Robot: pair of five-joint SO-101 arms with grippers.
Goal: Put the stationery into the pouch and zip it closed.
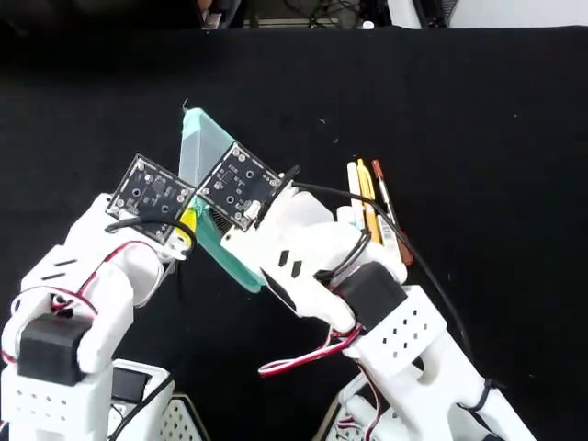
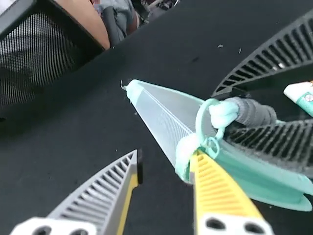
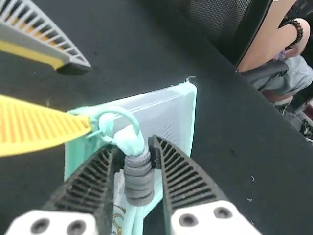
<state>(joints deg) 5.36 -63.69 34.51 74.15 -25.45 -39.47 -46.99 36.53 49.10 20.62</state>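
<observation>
Mint mesh pouch (image 1: 200, 147) is held up left of centre in the high view above the black counter (image 1: 478, 119). One corner points to the upper left, and its long mint edge runs down toward the middle of the frame, under both arms. Its sides are translucent mesh.

Inside the mint rim, the right wrist view shows a white printed item (image 3: 117, 203) beside the dark fingers. I cannot tell what it is.

Several pens (image 1: 370, 202), yellow ones and a red-brown one, lie side by side right of centre in the high view. They are outside the pouch and well apart from it, partly covered by the right arm.

The right end effector (image 3: 134, 147) is pressed together on the zipper pull cord (image 3: 120, 125). Its dark fingers (image 3: 181, 181) pinch the grey ribbed sleeve (image 3: 138, 178) just below the mint loop, at the lower middle of that view.

The left end effector (image 2: 165, 159) is spread. Its yellow finger (image 2: 220, 196) touches the pouch's end right by the cord loop. Its grey finger (image 2: 105, 200) hangs over bare counter at the lower left of the left wrist view, apart from the pouch.
</observation>
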